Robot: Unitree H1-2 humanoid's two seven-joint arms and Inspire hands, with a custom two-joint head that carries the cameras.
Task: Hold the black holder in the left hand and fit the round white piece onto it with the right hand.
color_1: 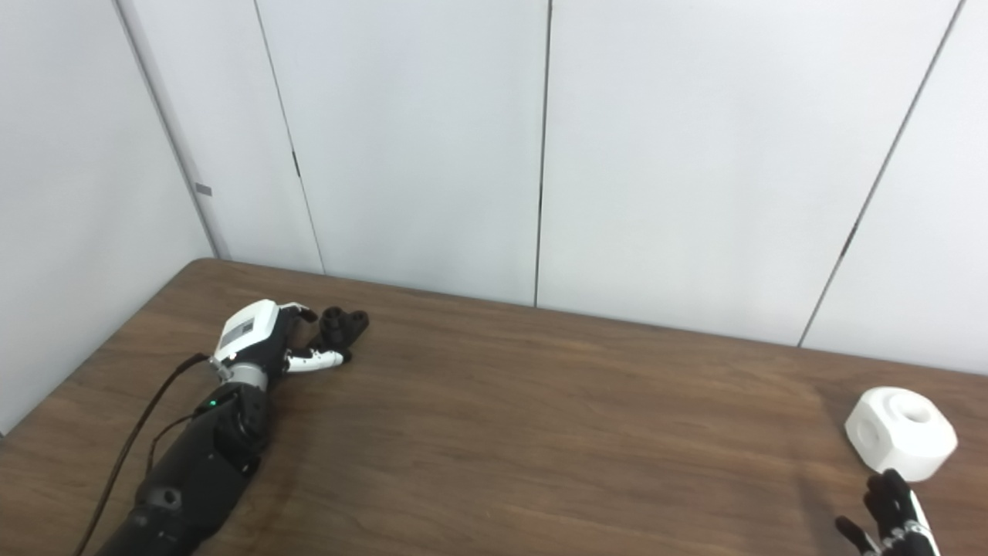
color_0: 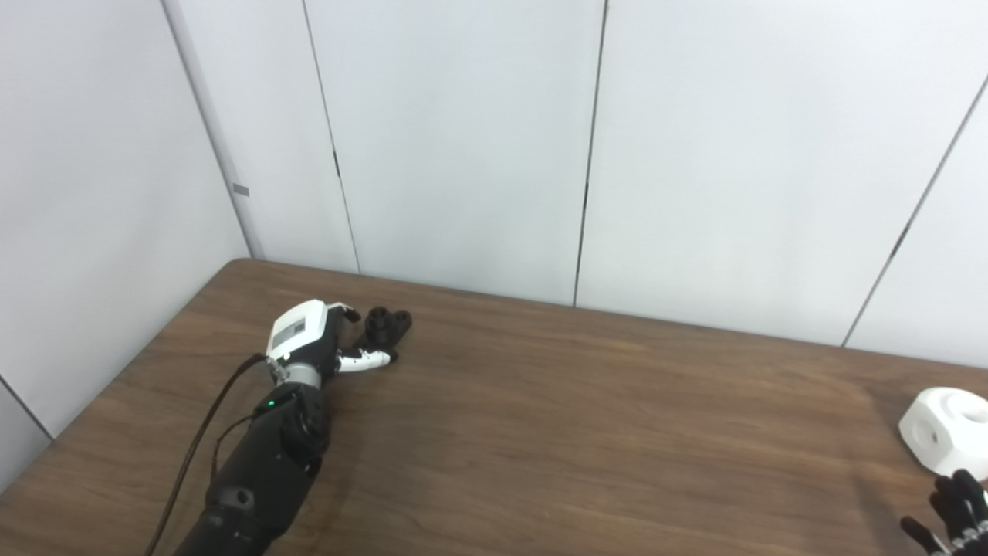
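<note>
The black holder [color_0: 387, 324] lies on the wooden table [color_0: 587, 417] near its far left corner. My left hand [color_0: 312, 340] rests right beside it, open. The thumb [color_0: 367, 360] reaches along the holder's near side and another finger curls at its left, neither closed on it. The round white piece [color_1: 901, 429], faceted with round holes, sits at the table's right side. My right hand [color_1: 889, 516] shows only its dark fingertips at the bottom right corner, just in front of the white piece. Its fingers are spread, open, and do not touch the piece.
White wall panels [color_0: 463, 147] stand directly behind the table's far edge and along its left side. A black cable [color_0: 197, 440] runs along my left forearm. A wide stretch of bare tabletop separates the two hands.
</note>
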